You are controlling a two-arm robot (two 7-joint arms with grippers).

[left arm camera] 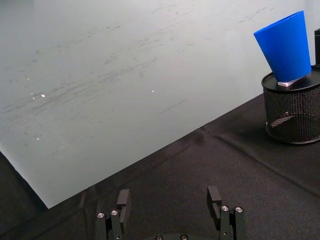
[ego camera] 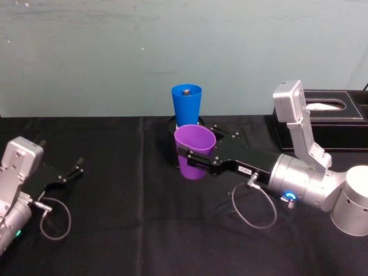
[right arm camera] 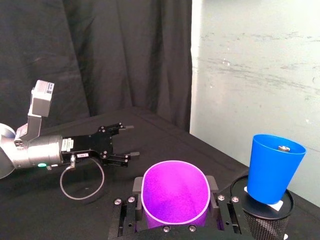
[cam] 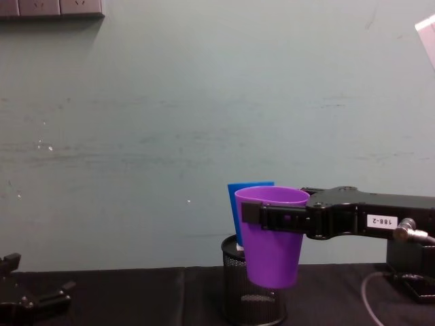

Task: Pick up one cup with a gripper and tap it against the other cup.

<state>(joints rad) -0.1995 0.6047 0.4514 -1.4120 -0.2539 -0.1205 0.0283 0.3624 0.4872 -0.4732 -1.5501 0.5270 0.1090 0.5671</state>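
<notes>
Jaws of the right gripper [ego camera: 195,157] clamp the purple cup [ego camera: 194,148], aloft.
Blue cup [ego camera: 187,104] sits on the mesh holder [left arm camera: 292,115] just behind; left gripper [ego camera: 76,167] gapes, idle.

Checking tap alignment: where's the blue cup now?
Head view, centre near the back wall: the blue cup is perched on the black mesh pen holder, just behind the purple cup held by the right gripper.

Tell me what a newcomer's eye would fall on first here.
The purple cup, clamped in the right end effector over the middle of the black table, stands out first. Just behind it, the bright blue cup sits atop a black mesh pen holder. The left end effector rests open at the far left.
</notes>
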